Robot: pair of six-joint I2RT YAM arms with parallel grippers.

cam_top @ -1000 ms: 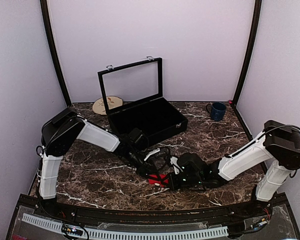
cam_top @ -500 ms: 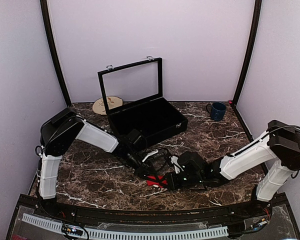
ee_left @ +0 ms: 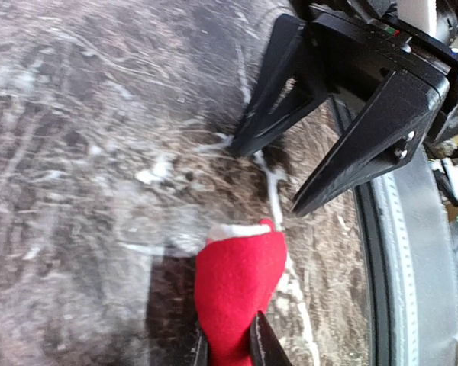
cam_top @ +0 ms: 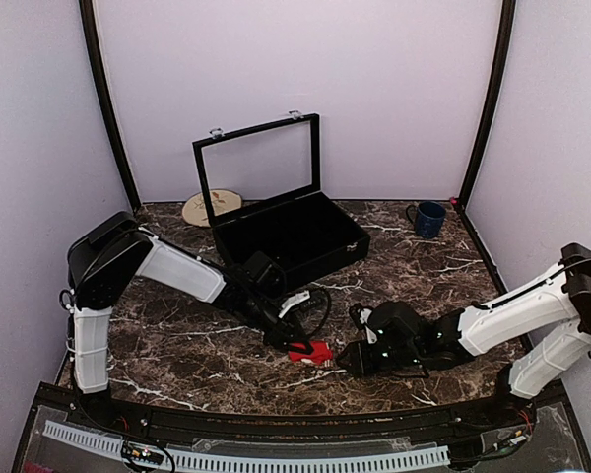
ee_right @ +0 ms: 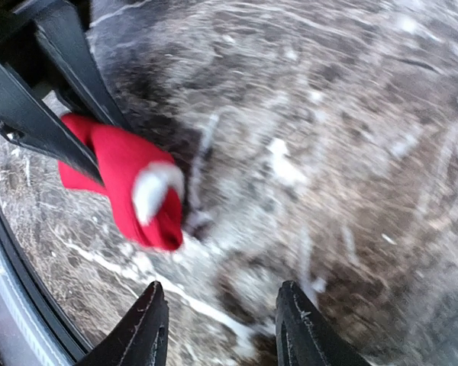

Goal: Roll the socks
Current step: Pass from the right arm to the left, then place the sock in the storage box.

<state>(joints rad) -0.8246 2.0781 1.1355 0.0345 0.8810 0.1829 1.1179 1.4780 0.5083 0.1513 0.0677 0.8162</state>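
The socks (cam_top: 312,352) are one small bright-red bundle with a cream-white cuff (ee_right: 154,191), lying low at the marble table's front centre. My left gripper (cam_top: 297,342) is shut on one end of the bundle; its black fingertips (ee_left: 258,341) pinch the red fabric (ee_left: 237,286). My right gripper (cam_top: 349,356) stands open just right of the bundle, apart from it. In the right wrist view its fingers (ee_right: 146,329) are spread over bare marble, with the socks (ee_right: 126,179) ahead and to the left. The left wrist view shows the open right gripper (ee_left: 266,179) beyond the socks.
An open black case (cam_top: 297,233) with a raised glass lid stands behind centre. A blue mug (cam_top: 428,219) sits at the back right and a round wooden disc (cam_top: 203,208) at the back left. The table's black front rail (cam_top: 276,426) runs close below the socks.
My right gripper has opened, let go of the socks and drawn back to the right. The left gripper has stayed shut on the bundle.
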